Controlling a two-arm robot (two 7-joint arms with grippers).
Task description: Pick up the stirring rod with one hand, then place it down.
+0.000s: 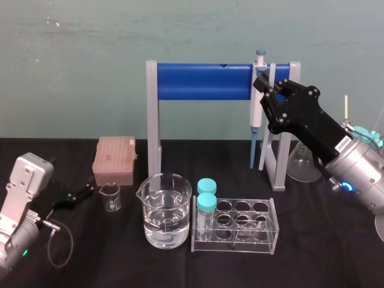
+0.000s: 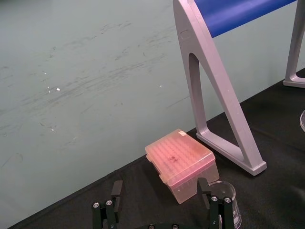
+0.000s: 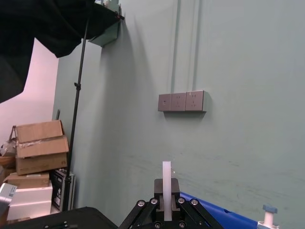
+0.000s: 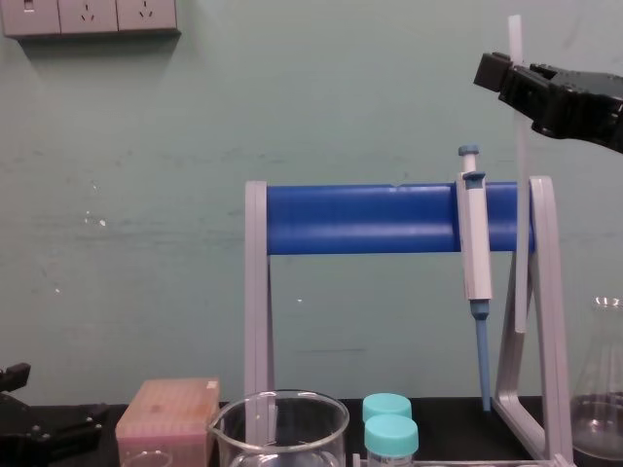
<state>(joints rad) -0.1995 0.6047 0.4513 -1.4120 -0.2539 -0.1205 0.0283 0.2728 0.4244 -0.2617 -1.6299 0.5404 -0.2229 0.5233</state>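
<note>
Chest view, right tool (image 4: 511,76) grasping upright stirring rod (image 4: 513,34); left tool (image 2: 160,204) released, parked.

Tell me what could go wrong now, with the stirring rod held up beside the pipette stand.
1. The right pincer grips the stirring rod near its top; the long lower part hangs close to the pipette and the stand leg, so a sideways swing could knock the pipette loose.
2. Lowered carelessly, the tip may strike the beaker of water or the test tube rack.
The left pincer sits parked, open, at the table's left.
</note>
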